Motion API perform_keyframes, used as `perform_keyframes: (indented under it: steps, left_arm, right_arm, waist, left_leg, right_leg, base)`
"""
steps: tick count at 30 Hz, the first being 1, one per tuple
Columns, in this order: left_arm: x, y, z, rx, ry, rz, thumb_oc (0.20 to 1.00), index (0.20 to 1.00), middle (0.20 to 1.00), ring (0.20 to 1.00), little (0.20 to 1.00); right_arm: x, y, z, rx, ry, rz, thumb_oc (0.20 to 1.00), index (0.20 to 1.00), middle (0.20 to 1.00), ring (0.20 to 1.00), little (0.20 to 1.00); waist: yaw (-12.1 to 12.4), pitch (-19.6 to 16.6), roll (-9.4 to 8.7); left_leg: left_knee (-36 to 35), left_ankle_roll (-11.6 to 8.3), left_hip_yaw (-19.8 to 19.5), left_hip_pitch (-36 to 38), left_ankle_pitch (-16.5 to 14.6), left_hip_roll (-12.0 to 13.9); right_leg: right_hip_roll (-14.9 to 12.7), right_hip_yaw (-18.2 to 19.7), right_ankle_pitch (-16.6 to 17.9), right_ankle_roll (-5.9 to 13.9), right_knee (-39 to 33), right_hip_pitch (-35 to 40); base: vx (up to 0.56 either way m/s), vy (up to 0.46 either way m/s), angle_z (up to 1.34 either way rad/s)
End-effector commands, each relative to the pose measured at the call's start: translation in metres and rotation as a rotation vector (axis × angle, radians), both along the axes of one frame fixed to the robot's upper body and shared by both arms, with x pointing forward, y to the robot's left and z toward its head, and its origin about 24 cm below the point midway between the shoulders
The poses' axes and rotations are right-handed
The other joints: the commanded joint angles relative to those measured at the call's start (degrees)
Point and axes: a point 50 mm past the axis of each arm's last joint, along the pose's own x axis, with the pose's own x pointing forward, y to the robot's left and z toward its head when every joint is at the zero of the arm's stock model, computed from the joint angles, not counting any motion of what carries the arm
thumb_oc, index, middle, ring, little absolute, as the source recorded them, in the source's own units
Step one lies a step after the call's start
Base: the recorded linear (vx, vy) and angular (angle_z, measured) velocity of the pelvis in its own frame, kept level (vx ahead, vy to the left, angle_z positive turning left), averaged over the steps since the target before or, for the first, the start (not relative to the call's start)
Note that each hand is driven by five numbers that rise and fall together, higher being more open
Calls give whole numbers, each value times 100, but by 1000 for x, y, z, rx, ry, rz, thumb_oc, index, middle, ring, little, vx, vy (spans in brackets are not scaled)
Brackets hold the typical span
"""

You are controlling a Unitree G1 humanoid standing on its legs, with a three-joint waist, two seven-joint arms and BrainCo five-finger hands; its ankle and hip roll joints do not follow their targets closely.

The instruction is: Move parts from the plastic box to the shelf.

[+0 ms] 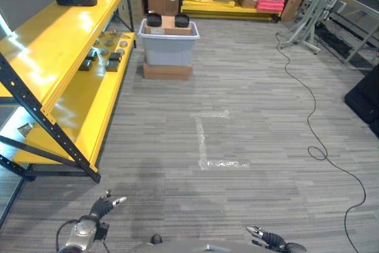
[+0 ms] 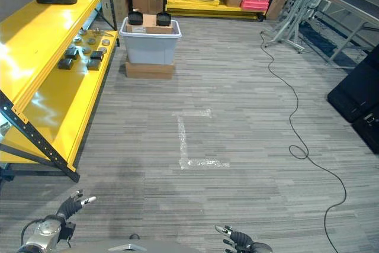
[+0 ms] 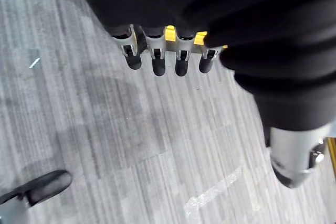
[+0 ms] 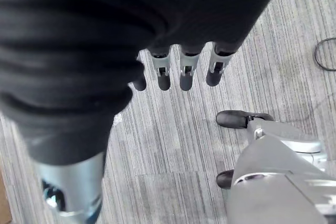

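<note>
I'm standing well back. Long yellow metal shelf (image 1: 71,45) runs along my left; some small dark parts (image 1: 112,60) already sit on its lower deck. Grey plastic box (image 1: 169,44) on a cardboard carton (image 1: 167,71) is far ahead, two black parts (image 1: 154,20) showing at its rim; what else it holds I can't see. Left hand (image 1: 105,205) and right hand (image 1: 265,238) hang low, fingers relaxed, empty. Most hauling looks undone.

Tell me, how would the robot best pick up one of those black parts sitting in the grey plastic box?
Probably from above, fingers closing across the sides of a black part. Both stand proud of the grey plastic box rim, so their tops are exposed. The left hand and right hand, both empty, are far off.
</note>
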Motion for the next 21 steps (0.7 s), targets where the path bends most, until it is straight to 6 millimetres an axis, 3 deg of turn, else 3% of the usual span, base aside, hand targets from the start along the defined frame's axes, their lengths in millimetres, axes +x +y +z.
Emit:
perform_keyframes:
  steps: [1, 4, 14, 18, 21]
  left_arm:
    - [12, -10, -2, -47, -7, 37, 1000, 1000, 1000, 1000, 1000]
    - [3, -16, -8, -75, 21, 63, 1000, 1000, 1000, 1000, 1000]
    - [1, -27, -13, -117, 75, 33, 1000, 1000, 1000, 1000, 1000]
    - [5, -32, -13, -107, 104, -23, 1000, 1000, 1000, 1000, 1000]
    - [3, -29, -14, -99, 124, -7, 1000, 1000, 1000, 1000, 1000]
  right_arm:
    - [0, -12, 2, -47, 9, -94, 1000, 1000, 1000, 1000, 1000]
    - [-1, -2, -2, -7, 22, -78, 1000, 1000, 1000, 1000, 1000]
    - [4, 15, -7, -15, 35, -14, 1000, 1000, 1000, 1000, 1000]
    - [16, 17, -5, -25, -11, -50, 1000, 1000, 1000, 1000, 1000]
    - [25, 16, -2, -24, -52, -57, 1000, 1000, 1000, 1000, 1000]
  waist:
    - [69, -157, 44]
    - [67, -126, 61]
    - [97, -80, 96]
    - [75, 36, 136]
    - [-26, 214, 217]
  left_leg:
    - [-17, -190, -350, 213, -133, 105]
    - [-17, -162, -361, 248, -143, 70]
    - [-5, -40, -389, 283, -171, -10]
    - [19, 105, -400, 259, -157, -47]
    - [56, 203, -366, 308, -196, -45]
  right_leg:
    - [-274, 29, 280, 385, 54, -15]
    - [-292, 65, 297, 383, 69, -16]
    - [-344, 47, 151, 373, 380, -36]
    - [-371, -4, 105, 402, 1145, -359]
    - [-553, 85, 563, 655, 2249, -1055]
  base:
    - [15, 34, -4]
    - [22, 61, -4]
    - [43, 77, 0]
    - [25, 86, 1]
    - [42, 89, -8]
